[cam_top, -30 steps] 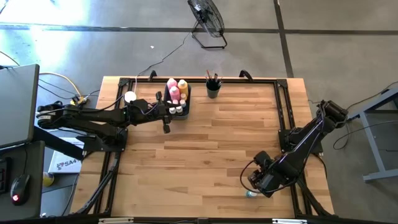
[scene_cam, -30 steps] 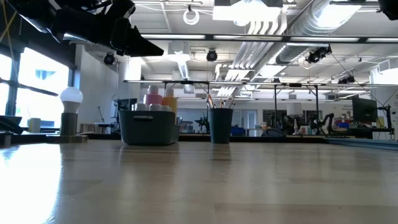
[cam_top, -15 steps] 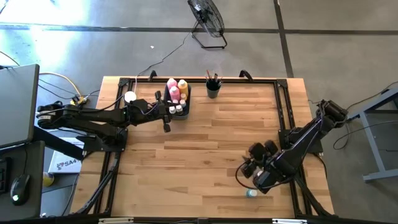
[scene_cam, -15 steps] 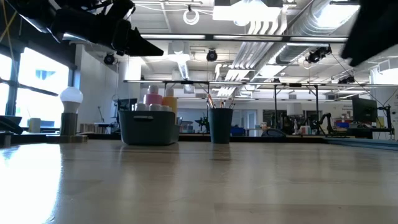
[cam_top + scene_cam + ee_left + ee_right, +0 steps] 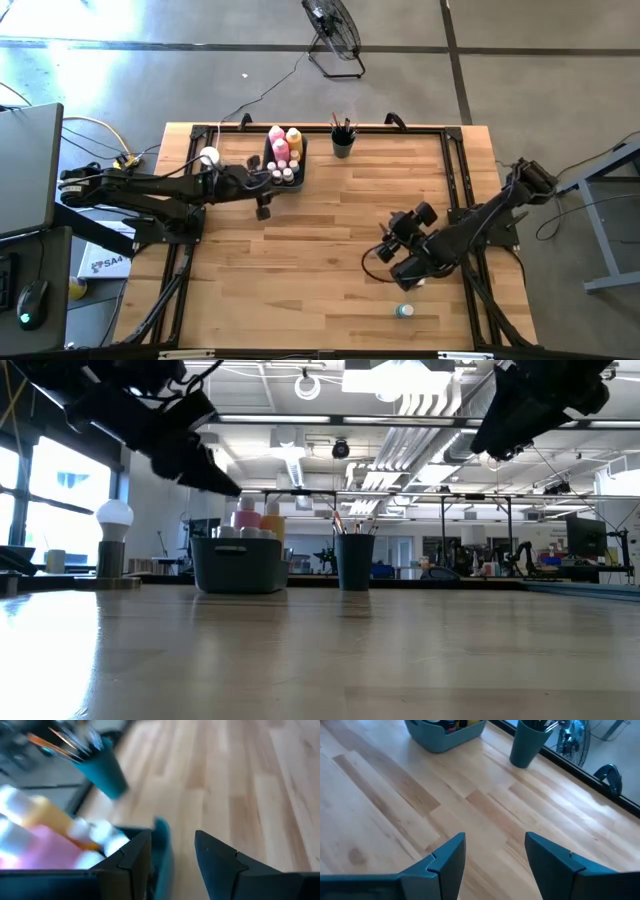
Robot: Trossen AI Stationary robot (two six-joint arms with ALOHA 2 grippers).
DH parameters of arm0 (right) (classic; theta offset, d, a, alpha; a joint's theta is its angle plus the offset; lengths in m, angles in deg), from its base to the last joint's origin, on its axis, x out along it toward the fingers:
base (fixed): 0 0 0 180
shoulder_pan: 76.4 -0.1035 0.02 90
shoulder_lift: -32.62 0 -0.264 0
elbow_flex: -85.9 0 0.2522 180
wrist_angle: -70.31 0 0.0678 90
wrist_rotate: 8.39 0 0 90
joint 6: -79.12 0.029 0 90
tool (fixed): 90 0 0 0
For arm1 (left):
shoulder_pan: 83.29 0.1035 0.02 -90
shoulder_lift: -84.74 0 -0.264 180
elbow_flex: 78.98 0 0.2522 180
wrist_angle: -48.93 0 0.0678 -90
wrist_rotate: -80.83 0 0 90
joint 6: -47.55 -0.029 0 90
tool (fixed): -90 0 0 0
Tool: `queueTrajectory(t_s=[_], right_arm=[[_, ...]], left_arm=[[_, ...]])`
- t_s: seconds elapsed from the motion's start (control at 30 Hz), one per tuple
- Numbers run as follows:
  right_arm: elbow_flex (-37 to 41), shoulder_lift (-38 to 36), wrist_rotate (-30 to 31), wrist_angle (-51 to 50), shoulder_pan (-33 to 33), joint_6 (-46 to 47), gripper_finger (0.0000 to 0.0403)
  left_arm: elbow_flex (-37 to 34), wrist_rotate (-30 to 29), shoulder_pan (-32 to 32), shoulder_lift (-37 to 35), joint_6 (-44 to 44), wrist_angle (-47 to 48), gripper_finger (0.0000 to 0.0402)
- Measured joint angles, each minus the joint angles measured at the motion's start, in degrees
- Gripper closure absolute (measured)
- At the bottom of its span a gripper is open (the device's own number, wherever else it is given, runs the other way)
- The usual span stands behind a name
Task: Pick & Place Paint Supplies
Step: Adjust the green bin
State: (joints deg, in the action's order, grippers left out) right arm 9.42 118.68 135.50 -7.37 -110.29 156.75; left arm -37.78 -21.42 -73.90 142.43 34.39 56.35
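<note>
While both arms hang above the pale wooden plank table (image 5: 320, 230), neither gripper holds or touches anything. Beyond the left gripper's fingertips sits the dark teal plastic bin (image 5: 285, 162), smooth-walled with rounded corners. It holds two tall pink squeeze bottles (image 5: 279, 146), a tall yellow squeeze bottle (image 5: 294, 139) and several small white-capped paint bottles (image 5: 284, 176). Further past the bin stands a dark teal round cup (image 5: 342, 144) with thin paintbrushes (image 5: 342, 125) sticking up from it.

The left gripper (image 5: 263, 201) hovers at the bin's near corner, its two dark angular fingers (image 5: 127, 860) standing part open with a clear gap between them and the bin's edge just ahead. The right gripper (image 5: 392, 236) is raised over bare boards, well apart from bin and cup; its fingers (image 5: 445, 857) are part open and empty, with only streaked wood grain between them.

Behind the right gripper, near the table's front edge, lies one small paint bottle (image 5: 403, 311), greenish with a white cap, with a second small white bottle close by.
</note>
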Motion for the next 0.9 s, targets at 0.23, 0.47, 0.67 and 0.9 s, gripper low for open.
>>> queueTrajectory(t_s=[0.23,0.47,0.67,0.9], right_arm=[[0.0,0.0,-0.3,0.6,2.2,-2.9,0.0204],[0.0,0.0,-0.2,0.8,2.6,-2.9,0.0204],[0.0,0.0,-0.3,1.0,2.5,-2.9,0.0204],[0.0,0.0,-0.3,1.2,2.5,-2.9,0.0204]], left_arm=[[0.0,1.0,0.0,1.2,1.7,8.6,0.0252],[0.0,-3.4,0.0,6.2,-0.1,9.0,0.0252],[0.0,-6.3,0.0,10.2,-1.3,4.8,0.0252],[0.0,-6.2,0.0,13.8,-4.4,-0.5,0.0252]])
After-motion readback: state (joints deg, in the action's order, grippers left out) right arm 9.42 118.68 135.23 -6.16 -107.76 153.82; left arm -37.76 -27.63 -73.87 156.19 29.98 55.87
